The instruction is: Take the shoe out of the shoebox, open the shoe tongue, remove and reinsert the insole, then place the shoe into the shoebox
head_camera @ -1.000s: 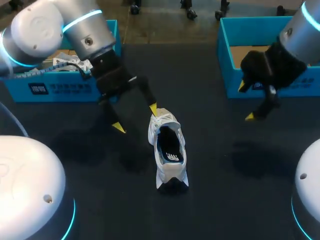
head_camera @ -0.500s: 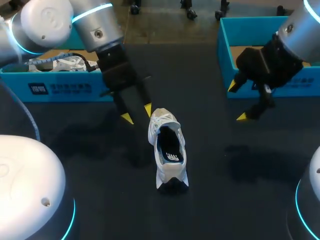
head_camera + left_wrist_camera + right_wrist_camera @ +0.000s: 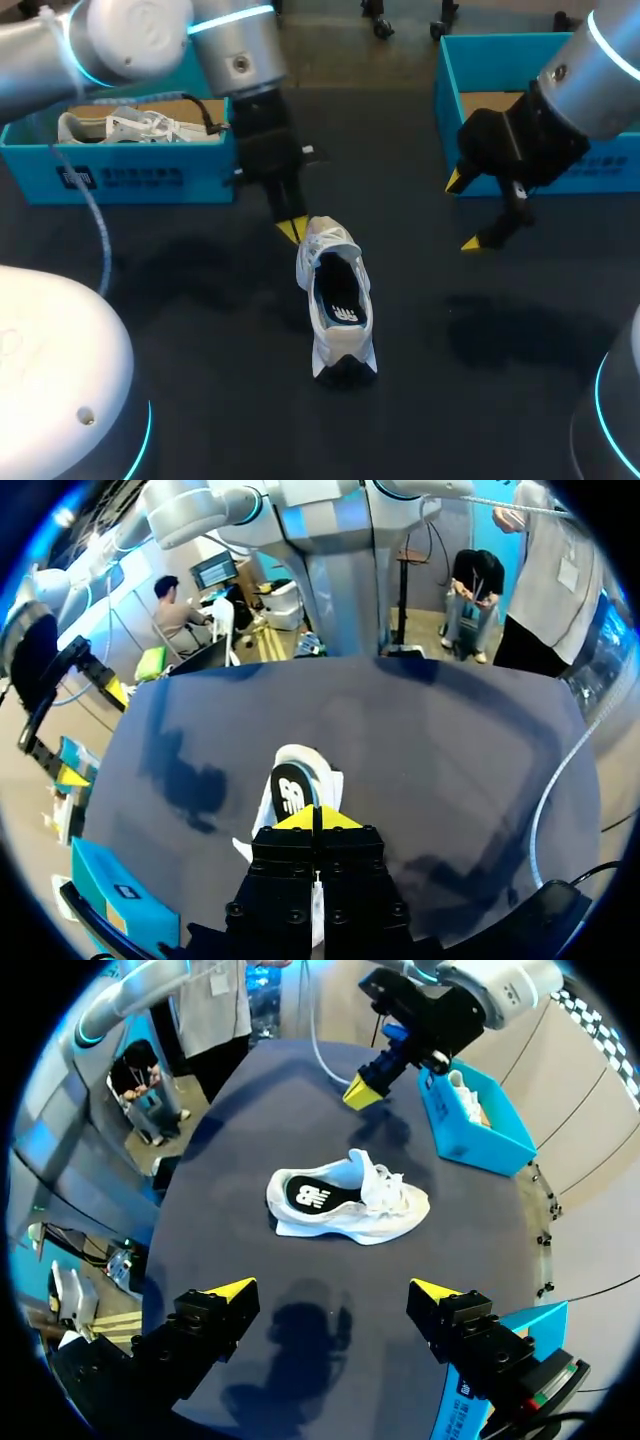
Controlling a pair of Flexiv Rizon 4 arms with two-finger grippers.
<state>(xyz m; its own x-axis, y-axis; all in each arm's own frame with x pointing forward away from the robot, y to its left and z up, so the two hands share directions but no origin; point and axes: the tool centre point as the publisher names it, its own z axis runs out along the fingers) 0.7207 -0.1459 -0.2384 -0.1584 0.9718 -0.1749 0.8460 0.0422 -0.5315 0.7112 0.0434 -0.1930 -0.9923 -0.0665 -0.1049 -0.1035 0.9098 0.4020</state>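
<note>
The white sneaker [image 3: 338, 300] stands upright mid-desk [image 3: 220, 400], out of both boxes, its laced end far and its heel near. The left end effector [image 3: 290, 228] hangs at that far end with its yellow tips pressed together; whether they touch the laces I can't quite tell. The right end effector [image 3: 463, 212] hovers to the sneaker's right, well apart, fingers spread and holding nothing. The blue left shoebox [image 3: 130, 175] at far left holds a second sneaker [image 3: 110, 128]; the right shoebox [image 3: 450, 100] sits far right.

shoe [image 3: 296, 790]: toe in view beside left fingers [image 3: 297, 820] | right shoebox [image 3: 447, 90]: partly behind right arm [image 3: 590, 70]
</note>
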